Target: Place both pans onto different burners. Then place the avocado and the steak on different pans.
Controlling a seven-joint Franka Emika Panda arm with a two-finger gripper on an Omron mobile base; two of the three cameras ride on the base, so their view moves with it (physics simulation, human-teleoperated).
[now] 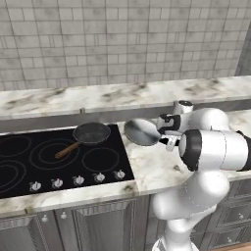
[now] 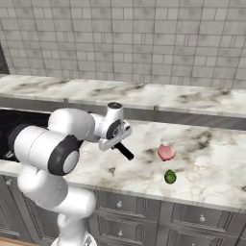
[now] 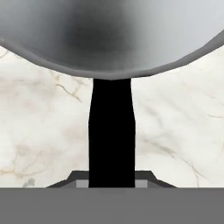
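No writing reads anywhere. The gripper [image 3: 112, 186] clenches the silver pan's [image 1: 141, 132] black handle [image 3: 112, 135], mid-frame; dark pan [image 1: 91, 133] sits on the cooktop [image 1: 29, 162], centre-left.

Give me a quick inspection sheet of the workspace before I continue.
Surface: marble counter, black cooktop set into it.
Job's things: dark pan on a cooktop burner; silver pan over the counter beside the cooktop; steak and avocado on the counter, apart.
Clutter: nothing seen.
Grippers: gripper shut on the silver pan's black handle.
Cables: nothing seen.
Surroundings: tiled wall, grey cabinets below.
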